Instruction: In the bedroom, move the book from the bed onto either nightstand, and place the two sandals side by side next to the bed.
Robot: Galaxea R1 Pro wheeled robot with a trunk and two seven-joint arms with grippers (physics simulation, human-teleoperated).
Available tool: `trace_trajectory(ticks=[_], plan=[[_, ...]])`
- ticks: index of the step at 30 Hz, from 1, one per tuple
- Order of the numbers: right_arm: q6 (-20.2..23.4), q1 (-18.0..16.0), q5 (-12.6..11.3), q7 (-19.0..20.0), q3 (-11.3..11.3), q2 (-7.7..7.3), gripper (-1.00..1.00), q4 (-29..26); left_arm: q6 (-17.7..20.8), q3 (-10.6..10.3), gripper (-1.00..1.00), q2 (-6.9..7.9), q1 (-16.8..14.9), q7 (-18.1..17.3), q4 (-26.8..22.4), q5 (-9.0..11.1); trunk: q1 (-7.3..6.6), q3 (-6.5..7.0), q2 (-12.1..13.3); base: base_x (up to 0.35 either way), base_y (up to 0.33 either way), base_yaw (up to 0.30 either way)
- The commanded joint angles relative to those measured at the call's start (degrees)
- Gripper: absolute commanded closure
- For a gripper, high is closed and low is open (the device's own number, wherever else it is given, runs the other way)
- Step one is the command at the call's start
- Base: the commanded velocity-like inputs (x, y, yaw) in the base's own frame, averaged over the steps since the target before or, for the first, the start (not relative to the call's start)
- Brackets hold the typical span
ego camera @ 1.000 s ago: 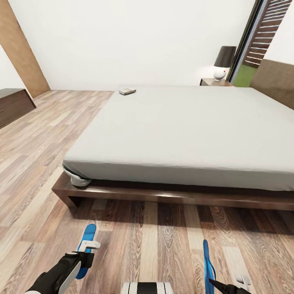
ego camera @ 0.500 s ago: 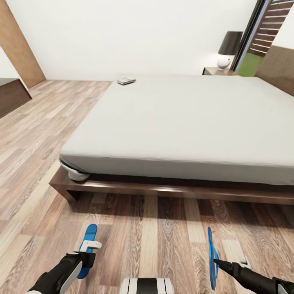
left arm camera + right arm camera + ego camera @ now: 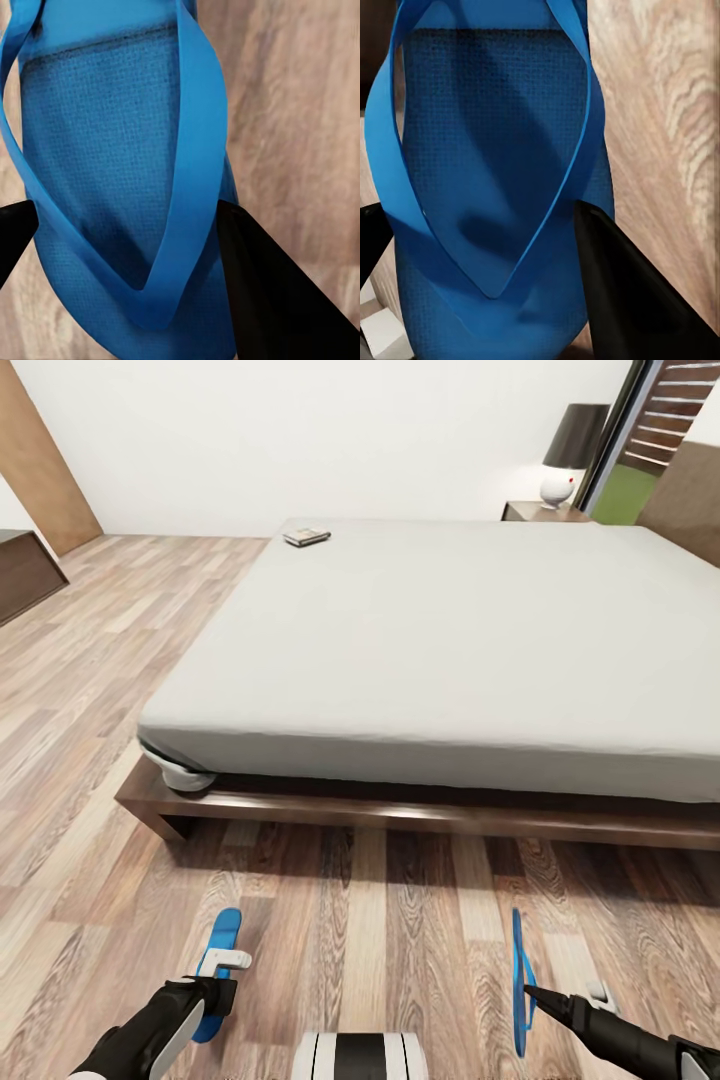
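Two bright blue sandals [image 3: 215, 970] [image 3: 519, 980], thin-strapped; one in each pincer.

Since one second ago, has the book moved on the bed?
No. The book lies at the same far corner of the bed; only the camera shifted.

the room is bright and evenly lit, with soft light and no glare. a dark shadow lies on the floor [image 3: 400, 880] under the bed [image 3: 440, 650] frame. the lamp [image 3: 565, 455] glows white at its base. the head view is stretched toward the edges. both wrist views are sharp near the sandal, with a grainy blue texture, and the black fingers look flat.
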Motion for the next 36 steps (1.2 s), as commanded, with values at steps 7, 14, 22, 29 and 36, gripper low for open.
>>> trace_trajectory(ticks=[7, 14, 22, 29, 36], plan=[[0.5, 0.0, -0.3, 0.0, -0.2, -0.08, 1.0, -0.1, 0.3, -0.5, 1.0, 0.09, 0.0, 0.4, -0.1, 0.4, 0.14, -1.37, -0.1, 0.0, 0.0, 0.0], [0.5, 0.0, -0.3, 0.0, -0.2, -0.09, 1.0, -0.3, 0.2, -0.4, 1.0, 0.09, 0.0, 0.5, -0.2, 0.4, 0.14, -1.37, -0.1, 0.0, 0.0, 0.0], [0.5, 0.0, -0.3, 0.0, -0.2, -0.09, 1.0, -0.2, 0.2, -0.3, 1.0, 0.25, 0.0, 0.3, -0.1, 0.3, 0.14, -1.37, -0.1, 0.2, 0.07, 0.0], [0.5, 0.0, -0.3, 0.0, -0.2, -0.09, 1.0, -0.2, 0.1, -0.3, 1.0, 0.26, 0.0, 0.3, -0.1, 0.3, 0.14, -1.37, -0.1, 0.142, 0.085, 0.0], [0.5, 0.0, -0.3, 0.0, -0.2, -0.09, 1.0, -0.2, 0.1, -0.3, 1.0, 0.23, 0.0, 0.3, -0.1, 0.4, 0.14, -1.37, -0.1, 0.24, 0.207, 0.0]])
